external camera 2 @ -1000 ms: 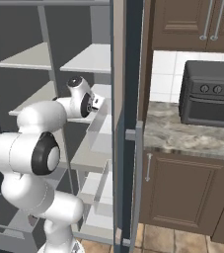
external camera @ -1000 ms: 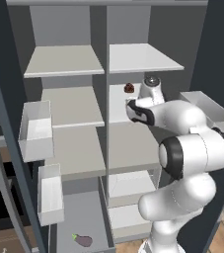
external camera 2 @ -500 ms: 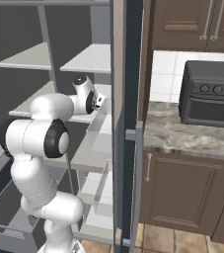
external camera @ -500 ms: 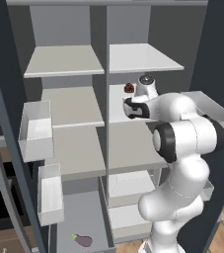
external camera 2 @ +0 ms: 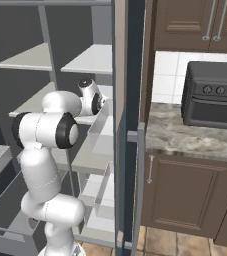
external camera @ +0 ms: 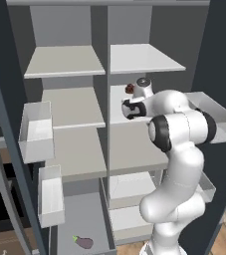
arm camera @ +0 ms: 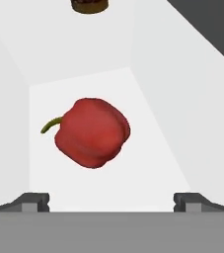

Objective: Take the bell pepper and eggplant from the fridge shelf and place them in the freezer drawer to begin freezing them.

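Across the open fridge we see white shelves on both sides of a central divider, and our arm reaches up from the lower right of the left base view to the middle shelf on the right side. That fridge shelf [external camera: 118, 107] is a flat white board, and in the hand view it [arm camera: 153, 148] runs away from us between pale walls. Down at the bottom left, the freezer drawer [external camera: 64, 219] stands pulled out, grey and deep. On the inside of the left door we see two translucent white bins [external camera: 35, 132], one above the other. In the right base view, a dark oven [external camera 2: 212, 95] sits on a stone counter [external camera 2: 185, 137] beyond the fridge door, well apart from our work.

The eggplant [external camera: 83, 242] lies on the floor of the freezer drawer, near its front, its green cap pointing left. The bell pepper [arm camera: 92, 132] lies on the fridge shelf directly ahead of our hand, bright red, with its green stem pointing left in the hand view. Our gripper [arm camera: 111, 200] hovers short of it, its fingertips [arm camera: 34, 200] spread wide and touching nothing. A darker maroon round object [external camera: 130, 89] rests farther back on the same shelf, and shows at the top edge of the hand view [arm camera: 89, 6].
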Robot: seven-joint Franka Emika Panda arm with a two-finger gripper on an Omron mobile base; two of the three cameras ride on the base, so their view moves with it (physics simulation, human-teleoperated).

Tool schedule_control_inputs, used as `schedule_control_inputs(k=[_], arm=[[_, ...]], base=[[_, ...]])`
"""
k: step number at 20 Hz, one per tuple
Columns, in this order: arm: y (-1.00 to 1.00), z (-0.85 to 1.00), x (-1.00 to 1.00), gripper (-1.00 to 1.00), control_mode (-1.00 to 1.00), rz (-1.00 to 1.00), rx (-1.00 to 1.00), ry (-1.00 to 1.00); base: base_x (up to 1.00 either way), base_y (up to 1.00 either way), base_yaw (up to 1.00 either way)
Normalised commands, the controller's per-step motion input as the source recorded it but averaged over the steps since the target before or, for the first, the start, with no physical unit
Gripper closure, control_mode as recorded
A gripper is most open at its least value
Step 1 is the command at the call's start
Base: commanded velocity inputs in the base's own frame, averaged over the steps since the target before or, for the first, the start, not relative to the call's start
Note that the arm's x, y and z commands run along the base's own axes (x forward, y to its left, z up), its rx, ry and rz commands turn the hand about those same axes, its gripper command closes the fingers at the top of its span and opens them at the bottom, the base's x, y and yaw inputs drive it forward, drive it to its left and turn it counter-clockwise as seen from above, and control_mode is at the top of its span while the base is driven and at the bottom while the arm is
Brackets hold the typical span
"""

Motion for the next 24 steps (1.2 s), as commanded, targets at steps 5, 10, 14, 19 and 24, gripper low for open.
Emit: schedule_control_inputs(k=[5, 10, 14, 19, 24], arm=[[0.0, -0.24, 0.28, -1.0, -1.0, 0.0, 0.0, 0.0], [0.0, -0.19, 0.23, -1.0, -1.0, 0.0, 0.0, 0.0], [0.0, -0.18, 0.21, -1.0, -1.0, 0.0, 0.0, 0.0], [0.0, -0.16, 0.22, 1.0, -1.0, 0.0, 0.0, 0.0], [0.0, -0.03, 0.08, 1.0, -1.0, 0.0, 0.0, 0.0]], base=[[0.0, 0.0, 0.0], [0.0, 0.0, 0.0], [0.0, 0.0, 0.0], [0.0, 0.0, 0.0], [0.0, 0.0, 0.0]])
